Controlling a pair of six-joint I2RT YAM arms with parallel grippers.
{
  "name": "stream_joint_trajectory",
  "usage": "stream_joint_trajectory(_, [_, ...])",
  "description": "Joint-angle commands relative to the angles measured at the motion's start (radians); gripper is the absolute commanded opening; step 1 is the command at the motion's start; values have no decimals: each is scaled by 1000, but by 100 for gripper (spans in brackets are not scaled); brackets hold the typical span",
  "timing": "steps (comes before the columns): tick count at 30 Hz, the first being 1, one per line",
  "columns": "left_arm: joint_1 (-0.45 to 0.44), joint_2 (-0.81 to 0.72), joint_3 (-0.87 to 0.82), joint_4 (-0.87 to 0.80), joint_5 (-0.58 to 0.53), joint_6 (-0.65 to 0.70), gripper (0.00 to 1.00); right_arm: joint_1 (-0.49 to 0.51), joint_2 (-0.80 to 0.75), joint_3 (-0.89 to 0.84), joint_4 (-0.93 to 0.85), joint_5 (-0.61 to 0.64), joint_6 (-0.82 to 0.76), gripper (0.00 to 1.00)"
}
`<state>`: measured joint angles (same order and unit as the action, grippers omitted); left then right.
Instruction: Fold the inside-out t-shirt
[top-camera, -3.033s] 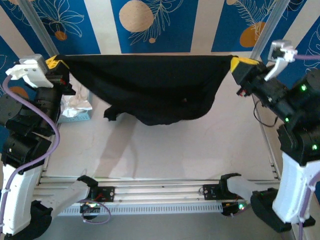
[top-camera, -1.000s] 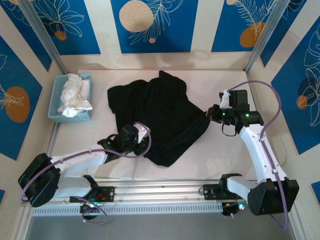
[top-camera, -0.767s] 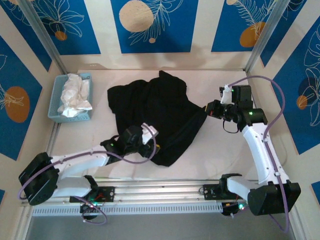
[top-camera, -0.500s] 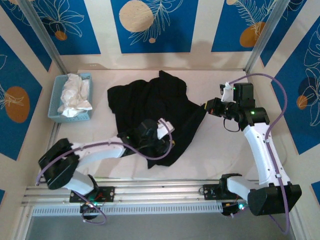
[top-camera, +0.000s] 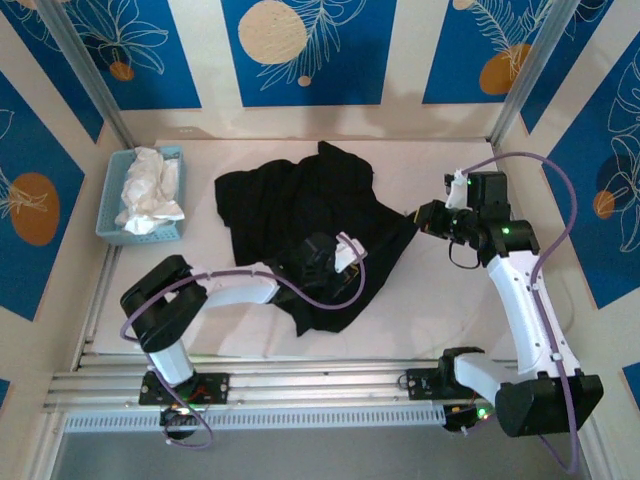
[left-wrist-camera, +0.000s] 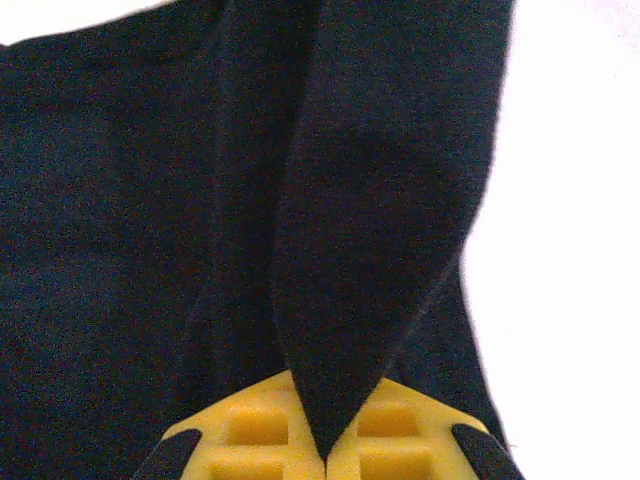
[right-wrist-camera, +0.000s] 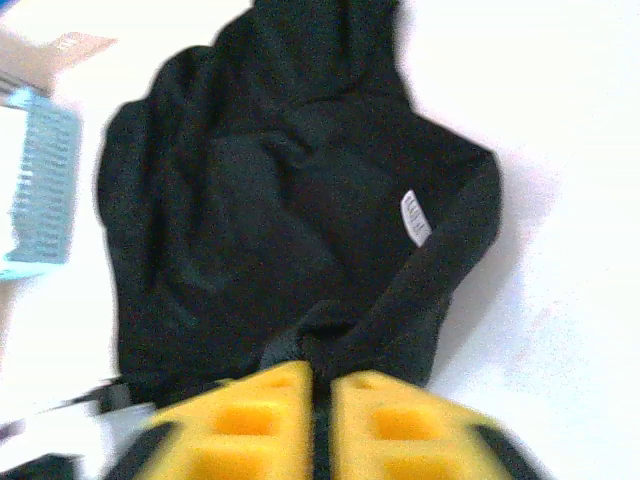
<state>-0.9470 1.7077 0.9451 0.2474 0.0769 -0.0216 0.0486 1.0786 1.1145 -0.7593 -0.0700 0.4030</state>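
- Two pincers on one garment, nearest first: left gripper (left-wrist-camera: 325, 455) low over the near half of the table (top-camera: 450, 310), yellow pads pressed together on a raised fold of black cloth.
- Next, the black inside-out t-shirt (top-camera: 300, 210), lying in a rumpled heap at mid-table, near hem bunched around the left arm's wrist, one point of cloth reaching toward the back wall.
- At the shirt's right edge, right gripper (right-wrist-camera: 322, 390), pads almost together with dark cloth running up to the slit; too blurred to tell whether gripped or merely touching.
- Judged step: flattening the shirt before a first fold. Best done by lifting the pinched fold only a little, drawing it outward from the heap, and anchoring the opposite edge for tautness rather than dragging the whole heap. Worth avoiding a pinch through two layers, likely to carry the lower one along.
- Small white tag (right-wrist-camera: 414, 218) on the exposed side, fitting an inside-out garment; print too blurred to read. No other legible writing.
- Farthest, at the left: blue basket (top-camera: 108, 236) holding crumpled white plastic, well apart from the shirt.
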Motion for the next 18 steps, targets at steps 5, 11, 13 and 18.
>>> stream_joint_trajectory(5, [51, -160, 62, -88, 119, -167, 0, 107, 15, -112, 129, 145, -67, 71])
stream_joint_trajectory(11, [90, -205, 133, -250, 89, -176, 0, 408, -187, -374, 443, 191, -166, 68])
stream_joint_trajectory(13, [112, -207, 157, -284, 105, -191, 0, 493, -219, -463, 563, 182, -200, 69])
stream_joint_trajectory(18, [173, -204, 248, -388, 227, -231, 0, 693, -143, -669, 925, 222, -366, 67])
